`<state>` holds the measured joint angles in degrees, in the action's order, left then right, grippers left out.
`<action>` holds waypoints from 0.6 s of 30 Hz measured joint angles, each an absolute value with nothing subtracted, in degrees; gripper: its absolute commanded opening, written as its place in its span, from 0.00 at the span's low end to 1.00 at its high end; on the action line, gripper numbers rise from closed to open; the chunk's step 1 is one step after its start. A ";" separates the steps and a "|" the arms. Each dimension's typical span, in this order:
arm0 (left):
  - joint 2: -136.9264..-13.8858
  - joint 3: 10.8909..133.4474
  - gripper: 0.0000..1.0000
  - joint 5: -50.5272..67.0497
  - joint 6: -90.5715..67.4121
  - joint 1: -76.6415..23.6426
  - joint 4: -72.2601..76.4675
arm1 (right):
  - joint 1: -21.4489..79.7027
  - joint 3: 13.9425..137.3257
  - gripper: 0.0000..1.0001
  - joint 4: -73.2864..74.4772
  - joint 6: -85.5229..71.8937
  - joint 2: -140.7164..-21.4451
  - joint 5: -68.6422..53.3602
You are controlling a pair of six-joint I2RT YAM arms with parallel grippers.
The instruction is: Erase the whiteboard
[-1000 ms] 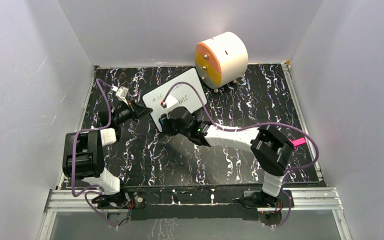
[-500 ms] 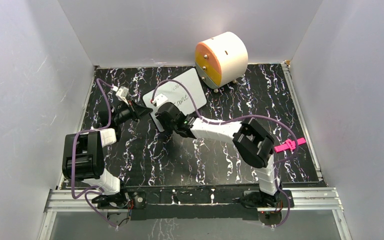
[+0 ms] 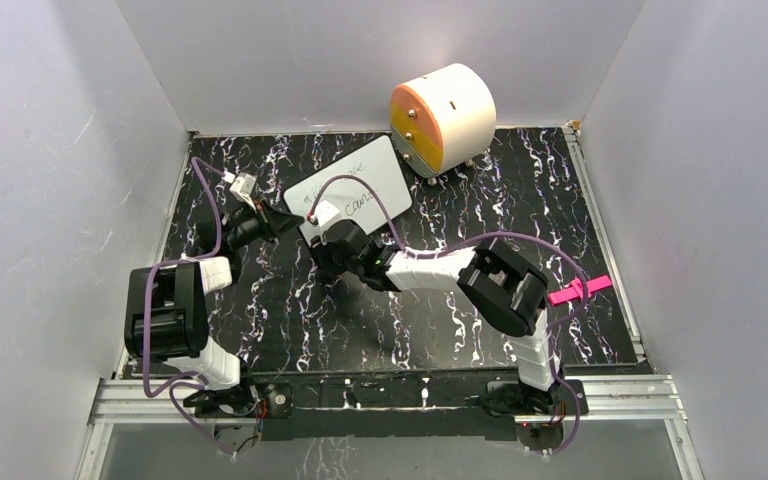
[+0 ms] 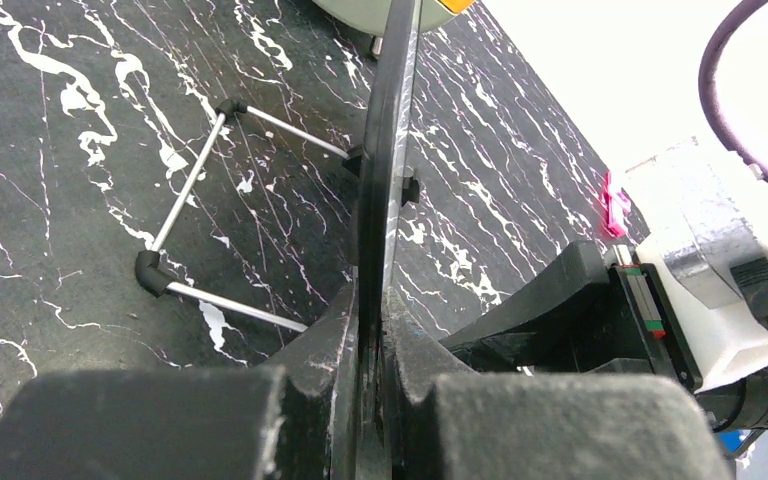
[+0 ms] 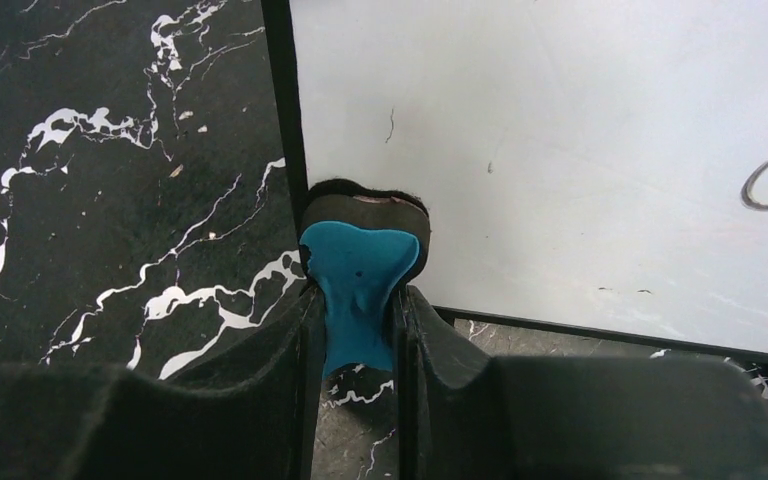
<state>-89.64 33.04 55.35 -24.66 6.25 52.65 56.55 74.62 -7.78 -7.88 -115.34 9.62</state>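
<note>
Your left gripper [image 4: 372,300] is clamped on the board [image 3: 375,170] edge; right gripper [image 5: 355,335] squeezes a blue eraser [image 5: 360,262] at its corner.

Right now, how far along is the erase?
Done: whiteboard area near the blue eraser looks clean. In hand: left gripper clamps the board's edge; right gripper holds the eraser against its corner. Left: handwriting across the middle.

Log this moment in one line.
left gripper: shut on whiteboard edge | right gripper: shut on eraser at whiteboard corner | writing: present
</note>
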 measured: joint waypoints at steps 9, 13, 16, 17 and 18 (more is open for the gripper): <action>-89.99 33.04 0.00 54.19 -24.67 6.05 53.09 | 50.26 75.00 0.14 -9.66 -9.02 -114.80 4.72; -90.17 33.04 0.00 54.34 -24.71 5.98 53.05 | 45.98 78.07 0.14 -9.64 -9.39 -114.80 5.73; -90.26 33.04 0.00 54.49 -24.70 5.97 53.05 | 43.57 80.24 0.15 -9.68 -9.57 -114.80 6.50; -90.26 33.04 0.00 54.50 -24.69 5.93 53.07 | 43.18 80.76 0.16 -9.64 -9.60 -114.80 6.46; -90.26 33.04 0.00 54.50 -24.69 5.90 53.07 | 43.03 81.19 0.16 -9.50 -9.62 -114.80 6.25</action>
